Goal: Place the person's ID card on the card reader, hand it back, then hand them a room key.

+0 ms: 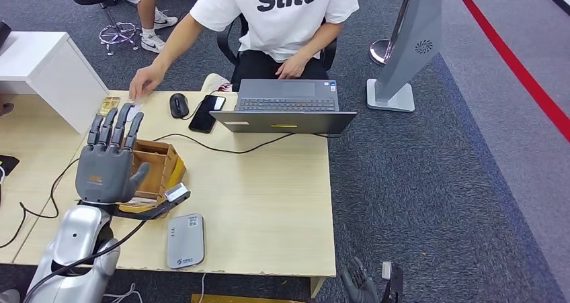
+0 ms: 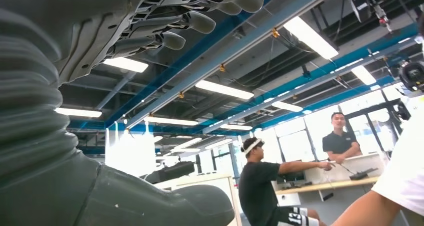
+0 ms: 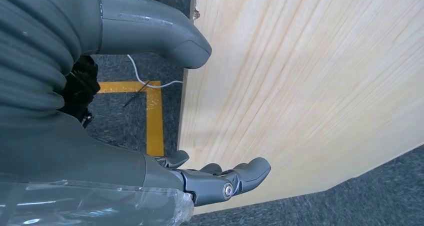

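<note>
I hold my left hand (image 1: pixel 107 162) raised, fingers apart, holding nothing. The ID card (image 1: pixel 132 108) lies on the counter (image 1: pixel 269 182) at eleven o'clock, under the person's hand (image 1: pixel 144 82). Reaching now, I risk striking it or the box (image 1: pixel 158 168). My right hand (image 1: pixel 359 284) hangs loosely spread.
</note>
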Robot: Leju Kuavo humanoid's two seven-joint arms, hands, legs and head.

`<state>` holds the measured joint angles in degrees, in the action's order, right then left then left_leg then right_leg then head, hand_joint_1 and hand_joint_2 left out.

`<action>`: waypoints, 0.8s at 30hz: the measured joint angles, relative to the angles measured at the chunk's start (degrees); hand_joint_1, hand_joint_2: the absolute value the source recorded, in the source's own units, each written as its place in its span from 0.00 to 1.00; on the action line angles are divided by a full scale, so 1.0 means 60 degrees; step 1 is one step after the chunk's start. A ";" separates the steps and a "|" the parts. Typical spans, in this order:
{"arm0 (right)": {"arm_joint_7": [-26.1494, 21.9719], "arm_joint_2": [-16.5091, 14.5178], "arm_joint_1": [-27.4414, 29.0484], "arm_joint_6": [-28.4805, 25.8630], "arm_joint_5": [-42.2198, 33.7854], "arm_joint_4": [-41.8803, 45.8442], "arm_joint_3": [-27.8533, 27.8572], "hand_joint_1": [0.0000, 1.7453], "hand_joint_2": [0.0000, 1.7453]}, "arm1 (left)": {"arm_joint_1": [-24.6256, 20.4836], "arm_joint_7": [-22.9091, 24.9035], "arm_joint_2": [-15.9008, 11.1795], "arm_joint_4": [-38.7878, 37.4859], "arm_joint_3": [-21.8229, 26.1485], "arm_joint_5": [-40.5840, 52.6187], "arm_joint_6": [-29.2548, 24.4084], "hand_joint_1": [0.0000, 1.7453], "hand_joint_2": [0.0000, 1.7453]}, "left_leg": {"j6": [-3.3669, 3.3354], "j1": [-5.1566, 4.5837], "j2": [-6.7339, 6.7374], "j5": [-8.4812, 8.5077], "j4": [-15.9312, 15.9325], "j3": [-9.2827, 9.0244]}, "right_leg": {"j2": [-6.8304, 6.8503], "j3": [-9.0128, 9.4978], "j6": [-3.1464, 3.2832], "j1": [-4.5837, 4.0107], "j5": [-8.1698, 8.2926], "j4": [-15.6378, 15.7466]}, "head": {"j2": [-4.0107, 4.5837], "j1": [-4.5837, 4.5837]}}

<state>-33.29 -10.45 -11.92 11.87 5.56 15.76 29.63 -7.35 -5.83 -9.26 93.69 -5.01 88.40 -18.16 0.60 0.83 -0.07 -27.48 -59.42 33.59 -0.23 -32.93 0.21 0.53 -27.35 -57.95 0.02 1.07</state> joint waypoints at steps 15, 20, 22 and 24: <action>-0.0247 0.0054 0.0072 -0.0059 -0.0436 0.0004 0.0290 0.00 1.00 | 0.3214 0.0972 -0.1261 0.1414 -0.1364 0.0167 0.0265 0.00 1.00 | 0.0004 0.0001 0.0018 -0.0013 0.0002 0.0025 | -0.0021 -0.0030 -0.0001 0.0000 -0.0008 0.0001 | 0.0000 0.0001; -0.0283 0.0088 0.0076 -0.0135 -0.0390 0.0004 0.0331 0.00 1.00 | 0.3865 0.0973 -0.1387 0.1599 -0.1044 0.0106 0.0294 0.00 1.00 | 0.0003 0.0002 0.0017 -0.0013 0.0002 0.0027 | -0.0017 -0.0031 -0.0002 0.0000 -0.0008 0.0001 | 0.0000 0.0002; -0.0287 0.0092 0.0075 -0.0133 -0.0346 0.0004 0.0333 0.00 1.00 | 0.3942 0.0785 -0.1393 0.1530 -0.0806 0.0044 0.0267 0.00 1.00 | 0.0003 0.0005 0.0016 -0.0012 0.0003 0.0027 | -0.0014 -0.0030 -0.0002 0.0000 -0.0007 0.0001 | 0.0000 0.0002; -0.0287 0.0094 0.0075 -0.0127 -0.0321 0.0004 0.0335 0.00 1.00 | 0.3975 0.0607 -0.1376 0.1434 -0.0574 -0.0031 0.0261 0.00 1.00 | 0.0005 0.0007 0.0016 -0.0011 0.0003 0.0027 | -0.0013 -0.0029 -0.0001 0.0000 -0.0007 0.0001 | 0.0000 0.0001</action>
<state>-35.01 -9.89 -11.47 11.11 3.63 15.78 31.64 16.51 -2.19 -17.51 102.29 -8.45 88.22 -16.59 0.63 0.87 0.03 -27.55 -59.40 33.75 -0.31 -33.10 0.21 0.53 -27.39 -57.95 0.02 1.08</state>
